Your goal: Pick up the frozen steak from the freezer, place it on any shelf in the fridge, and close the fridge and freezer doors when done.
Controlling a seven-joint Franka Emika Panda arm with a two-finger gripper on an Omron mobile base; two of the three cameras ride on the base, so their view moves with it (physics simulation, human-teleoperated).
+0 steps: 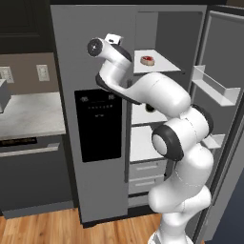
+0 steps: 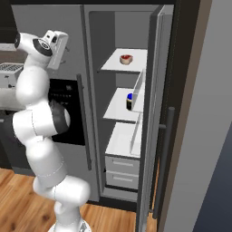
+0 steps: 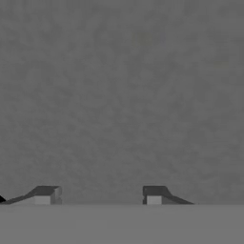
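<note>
The frozen steak (image 1: pixel 147 60) (image 2: pixel 126 58), a small red slab with a tan rim, lies on the uppermost white shelf (image 1: pixel 164 66) (image 2: pixel 138 65) of the fridge. The plain fridge door (image 1: pixel 224 109) (image 2: pixel 153 118) stands wide open. The freezer door (image 1: pixel 71 57) (image 2: pixel 68 22) with its black dispenser panel (image 1: pixel 97 125) is shut. My gripper (image 1: pixel 114 39) (image 2: pixel 62 50) (image 3: pixel 101 196) is high up against that door's grey face, open, with nothing between its fingers (image 3: pixel 46 195).
A dark blue-lidded jar (image 2: pixel 129 101) stands on the second fridge shelf, grey drawers (image 2: pixel 120 165) below. Door bins (image 1: pixel 217 86) jut from the open door. A counter (image 1: pixel 28 114) and a dishwasher (image 1: pixel 33 171) lie left of the unit.
</note>
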